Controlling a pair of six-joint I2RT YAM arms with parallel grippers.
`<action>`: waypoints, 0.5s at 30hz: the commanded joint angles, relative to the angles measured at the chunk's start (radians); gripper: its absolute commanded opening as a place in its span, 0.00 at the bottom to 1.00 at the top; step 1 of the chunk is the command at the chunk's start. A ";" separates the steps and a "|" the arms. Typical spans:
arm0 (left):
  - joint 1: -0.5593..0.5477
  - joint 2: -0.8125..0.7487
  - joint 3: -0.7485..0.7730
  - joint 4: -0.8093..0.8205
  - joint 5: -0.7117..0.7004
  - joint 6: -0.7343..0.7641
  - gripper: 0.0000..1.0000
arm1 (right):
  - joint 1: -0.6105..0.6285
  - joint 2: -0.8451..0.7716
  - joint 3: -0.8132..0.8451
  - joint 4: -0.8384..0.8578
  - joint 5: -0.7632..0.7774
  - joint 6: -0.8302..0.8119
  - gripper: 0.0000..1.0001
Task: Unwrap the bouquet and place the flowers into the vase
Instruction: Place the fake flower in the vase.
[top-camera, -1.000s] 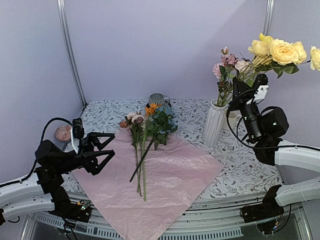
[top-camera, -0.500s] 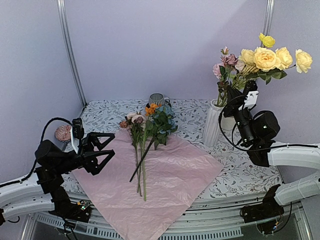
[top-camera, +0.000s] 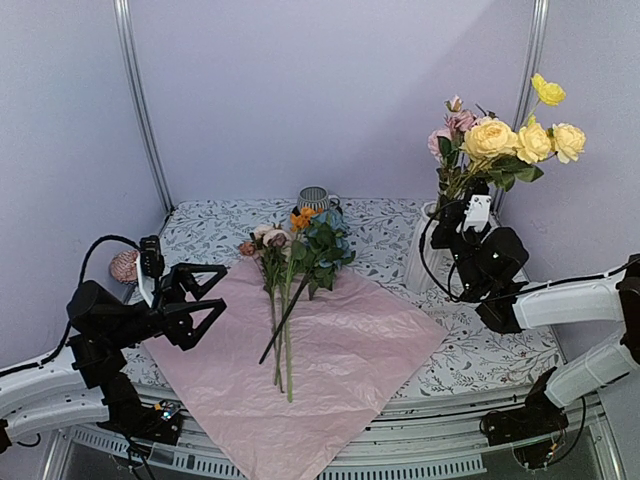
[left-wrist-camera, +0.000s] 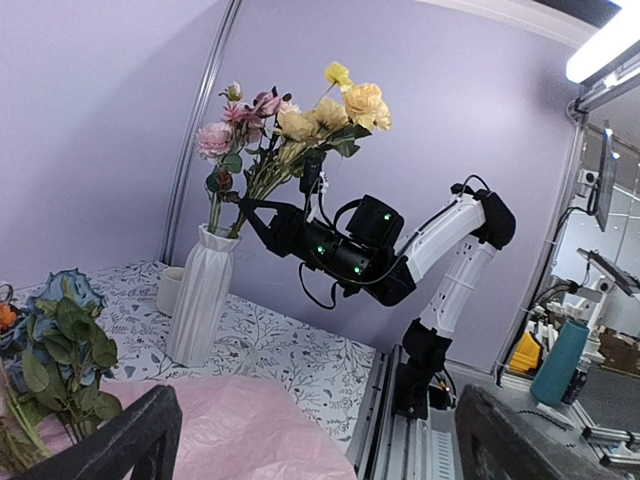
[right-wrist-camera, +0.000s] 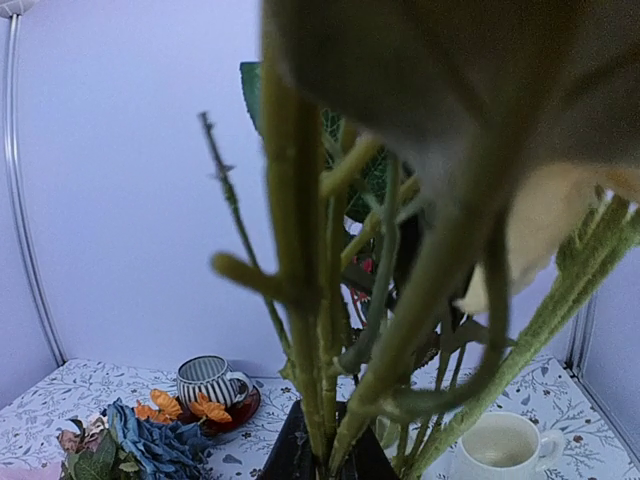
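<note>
The lilac-pink paper (top-camera: 330, 355) lies flat with several flowers (top-camera: 290, 255) on it: blue hydrangea, orange poppy, pink blooms. The white ribbed vase (top-camera: 424, 250) stands at the back right and holds pink roses (top-camera: 452, 128). My right gripper (top-camera: 452, 214) hovers at the vase's mouth, shut on the stems of a bunch of yellow roses (top-camera: 512, 145) that stands nearly upright. Those stems (right-wrist-camera: 340, 330) fill the right wrist view above the dark fingers (right-wrist-camera: 290, 455). Whether the stem ends are inside the vase (left-wrist-camera: 200, 300) I cannot tell. My left gripper (top-camera: 212, 292) hangs open over the paper's left corner.
A striped grey cup (top-camera: 315, 199) on a dark saucer stands behind the flowers. A cream mug (right-wrist-camera: 505, 445) sits just beyond the vase. A pinkish round thing (top-camera: 126, 266) lies at the far left. The right arm (left-wrist-camera: 440, 235) arches over the table's right edge.
The right arm has carried the yellow roses left and down to the vase, and the bunch has swung more upright. The left arm has stayed still.
</note>
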 joint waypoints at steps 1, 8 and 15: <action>-0.010 -0.012 -0.006 -0.009 -0.007 0.000 0.98 | -0.004 0.010 -0.008 -0.048 0.082 0.050 0.10; -0.012 -0.015 -0.007 -0.013 -0.011 0.004 0.98 | -0.004 0.029 0.072 -0.217 0.129 0.101 0.27; -0.011 -0.024 -0.009 -0.021 -0.012 0.002 0.98 | -0.004 -0.016 0.119 -0.421 0.101 0.192 0.36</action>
